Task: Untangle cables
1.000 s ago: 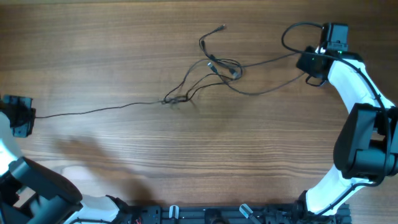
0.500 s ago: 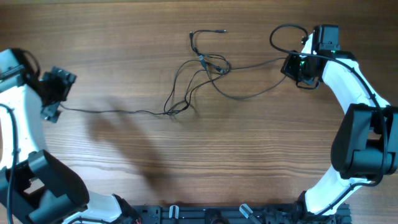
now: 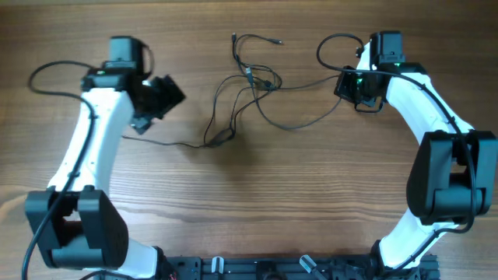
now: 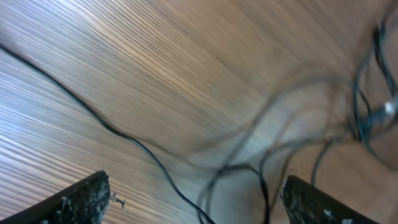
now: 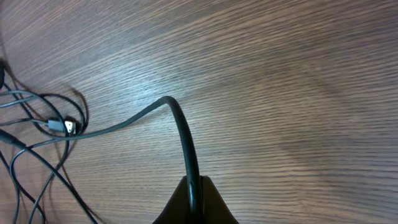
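Two claws: the right claw [image 3: 358,89], upper right, is pinched together on one of the cables [image 3: 257,85]. The left claw [image 3: 161,103], upper left, stands apart, seemingly gripping nothing. Cables lie tangled at upper centre of the tabletop [image 3: 311,194].

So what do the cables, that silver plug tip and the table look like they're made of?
The cables: black, smooth, faintly glossy jackets that bend in loose loops, likely rubber or plastic. The plug tip: bright and silvery, probably metal. The table: brown wood grain with a soft sheen, real wood or wood-look laminate; the look leaves that open.
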### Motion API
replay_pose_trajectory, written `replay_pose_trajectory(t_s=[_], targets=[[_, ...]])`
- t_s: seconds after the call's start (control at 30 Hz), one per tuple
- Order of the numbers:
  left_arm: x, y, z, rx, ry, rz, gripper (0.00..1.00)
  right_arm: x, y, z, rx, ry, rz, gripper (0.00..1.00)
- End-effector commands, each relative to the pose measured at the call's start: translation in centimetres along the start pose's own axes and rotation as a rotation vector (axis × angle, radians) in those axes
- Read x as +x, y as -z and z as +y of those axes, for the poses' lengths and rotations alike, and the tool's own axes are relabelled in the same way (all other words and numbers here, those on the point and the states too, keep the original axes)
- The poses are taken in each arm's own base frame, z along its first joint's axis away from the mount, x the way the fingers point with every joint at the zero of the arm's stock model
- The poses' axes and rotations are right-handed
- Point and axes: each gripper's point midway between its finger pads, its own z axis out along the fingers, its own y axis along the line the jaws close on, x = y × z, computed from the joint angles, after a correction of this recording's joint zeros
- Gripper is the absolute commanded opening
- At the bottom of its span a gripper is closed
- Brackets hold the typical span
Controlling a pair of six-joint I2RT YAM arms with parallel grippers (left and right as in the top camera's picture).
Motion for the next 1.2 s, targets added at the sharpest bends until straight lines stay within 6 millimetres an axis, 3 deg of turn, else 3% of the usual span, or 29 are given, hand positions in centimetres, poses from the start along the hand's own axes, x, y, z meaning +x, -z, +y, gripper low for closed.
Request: replay_pose_trajectory(t_s=[0.0, 0.13, 0.27, 0.33, 0.47, 0.57, 0.6, 0.67, 0.83, 0.87, 0.9, 0.97, 1.17], targets=[[4.2, -2.0, -3.0, 0.022, -0.054, 0.121, 0.83, 0.4, -0.7, 0.5, -0.014, 0.015, 0.021, 0.07], [8.5, -3.9, -4.7, -0.003, -0.141, 0.238, 0.63, 0.5, -0.7, 0.5, -0.014, 0.016, 0.024, 0.07], [11.4, -4.8, -4.0, -0.081, -0.185, 0.326, 0.63, 0.5, -0.7, 0.5, -0.014, 0.016, 0.024, 0.07], [12.3, -4.7, -3.3, -0.118, -0.189, 0.357, 0.69, 0.5, -0.7, 0.5, -0.014, 0.016, 0.024, 0.07], [12.9, -4.4, -3.0, -0.126, -0.181, 0.39, 0.74, 0.6, -0.7, 0.5, -0.014, 0.014, 0.025, 0.07], [12.8, -4.3, -2.6, -0.149, -0.181, 0.382, 0.58, 0.7, -0.7, 0.5, -0.011, 0.012, 0.031, 0.08], [12.5, -4.5, -2.8, -0.143, -0.185, 0.363, 0.61, 0.7, -0.7, 0.5, -0.012, 0.013, 0.031, 0.08], [11.9, -4.9, -3.6, -0.118, -0.147, 0.333, 1.0, 0.7, -0.7, 0.5, -0.012, 0.013, 0.03, 0.08], [11.9, -5.0, -4.2, -0.109, -0.029, 0.327, 1.0, 1.0, -0.7, 0.4, -0.008, 0.011, 0.041, 0.08], [12.0, -4.9, -4.3, -0.105, -0.028, 0.334, 0.95, 1.0, -0.7, 0.4, -0.007, 0.01, 0.042, 0.08], [12.1, -4.9, -4.2, -0.108, -0.026, 0.34, 0.78, 1.0, -0.7, 0.4, -0.007, 0.01, 0.042, 0.08], [12.4, -4.8, -3.9, -0.123, -0.01, 0.349, 0.62, 1.0, -0.7, 0.4, -0.008, 0.009, 0.04, 0.08], [14.0, -6.6, -1.5, -0.193, 0.12, 0.373, 0.74, 1.0, -0.7, 0.4, -0.008, 0.009, 0.041, 0.08]])
